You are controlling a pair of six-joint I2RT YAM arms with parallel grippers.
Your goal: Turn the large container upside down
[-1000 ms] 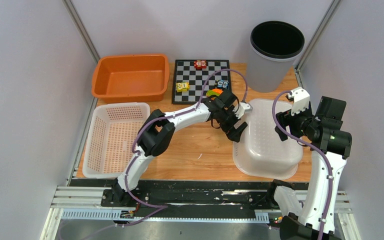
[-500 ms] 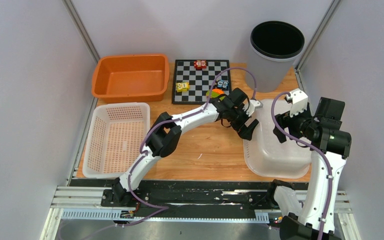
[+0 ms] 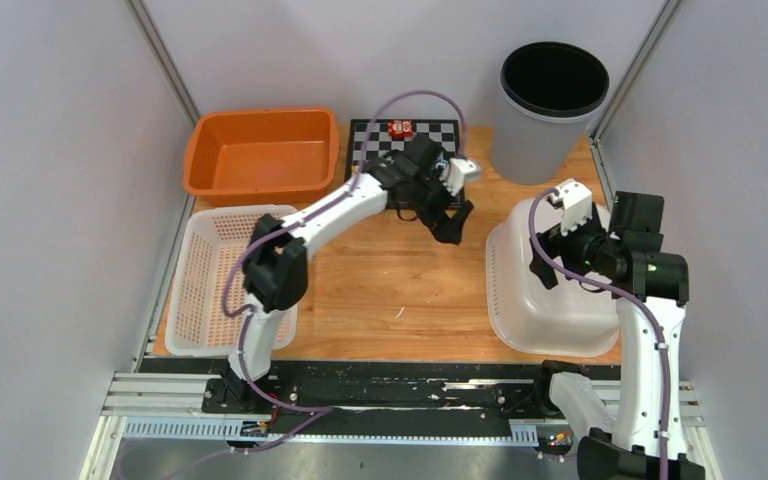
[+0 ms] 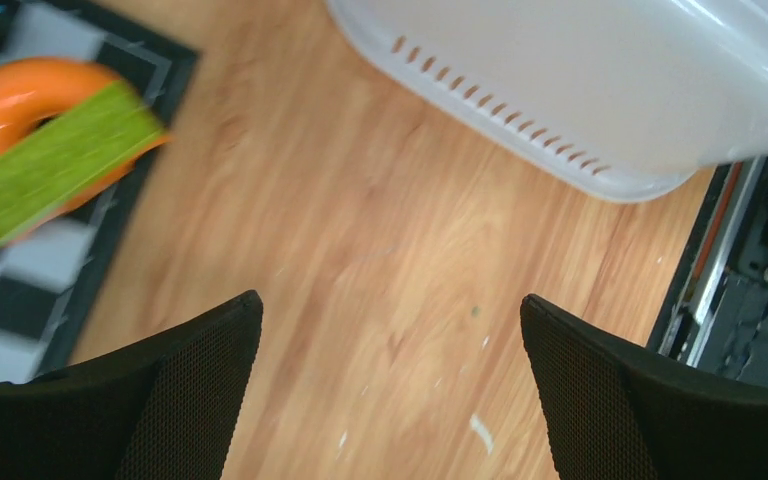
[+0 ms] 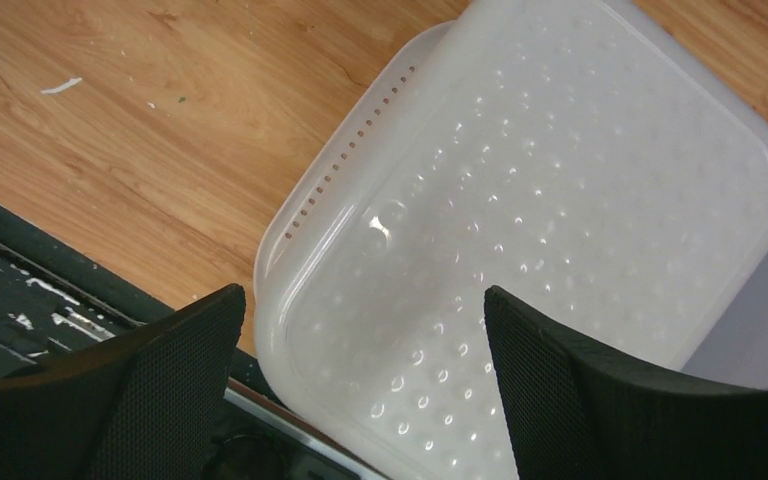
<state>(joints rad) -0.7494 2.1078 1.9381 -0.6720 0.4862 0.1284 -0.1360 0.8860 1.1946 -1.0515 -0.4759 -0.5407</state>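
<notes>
The large translucent white container [image 3: 550,295] lies at the right of the table, its dimpled base turned up, its near rim over the table's front edge. In the right wrist view it [image 5: 560,220] fills the frame under my right gripper [image 5: 362,300], which is open and empty just above it. In the top view the right gripper [image 3: 548,262] hovers over the container's left part. My left gripper [image 3: 450,220] is open and empty, near the chessboard and apart from the container. In the left wrist view the left gripper [image 4: 390,305] is over bare wood, with the container's rim [image 4: 560,100] at the top right.
An orange tub [image 3: 260,152] stands at the back left and a white lattice basket [image 3: 230,275] in front of it. A chessboard [image 3: 400,140] with small toys lies at the back middle; an orange ring with a green block [image 4: 50,140] lies on it. A light grey bin [image 3: 552,95] stands at the back right.
My left gripper has drawn back from the container's left rim to the chessboard. The container has shifted right and settled with its base up. My right gripper has moved slightly left over it.
</notes>
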